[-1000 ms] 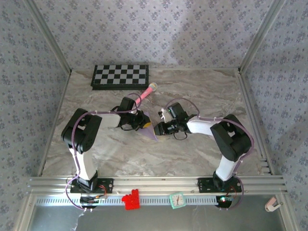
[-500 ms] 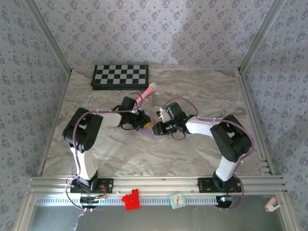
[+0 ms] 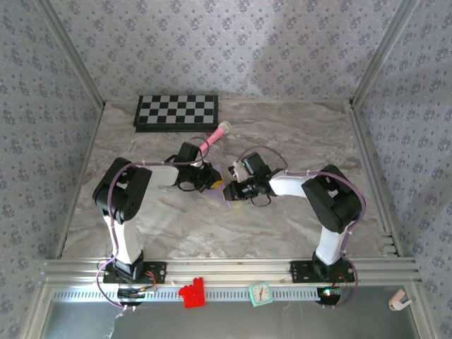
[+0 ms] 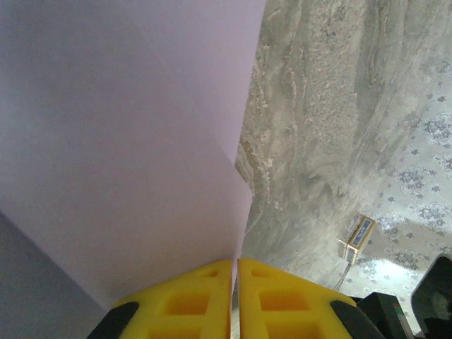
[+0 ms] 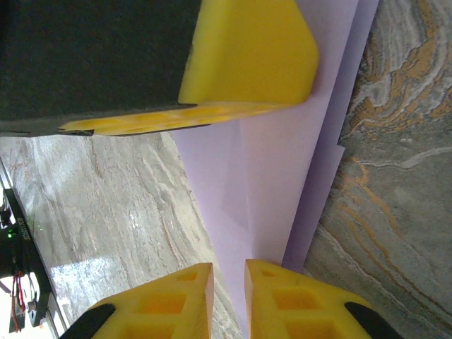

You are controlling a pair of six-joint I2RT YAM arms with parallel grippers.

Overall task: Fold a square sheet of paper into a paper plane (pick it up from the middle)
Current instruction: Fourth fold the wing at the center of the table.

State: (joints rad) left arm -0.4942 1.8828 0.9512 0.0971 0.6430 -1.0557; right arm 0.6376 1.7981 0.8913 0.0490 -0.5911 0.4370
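Observation:
The pale-lavender sheet of paper [image 3: 224,196] is folded into layers and held just above the marble table at mid-table. My left gripper [image 3: 215,183] is shut on its edge; in the left wrist view the paper [image 4: 127,141] runs straight into the closed yellow fingertips [image 4: 205,296]. My right gripper [image 3: 228,191] faces it from the right. Its jaws stand narrowly apart astride the paper [image 5: 268,176], with the paper's edge entering the gap [image 5: 228,272] beside the right finger. The left gripper's yellow finger [image 5: 247,49] rests on the paper just ahead.
A black-and-white checkered board [image 3: 176,111] lies at the back left. A pink toy microphone [image 3: 214,136] lies just behind the grippers. A red brick [image 3: 191,292] and a small clock [image 3: 260,293] sit on the near rail.
My right gripper has slid slightly left toward the left gripper and narrowed its jaws around the paper. The left gripper has kept its place and its grip.

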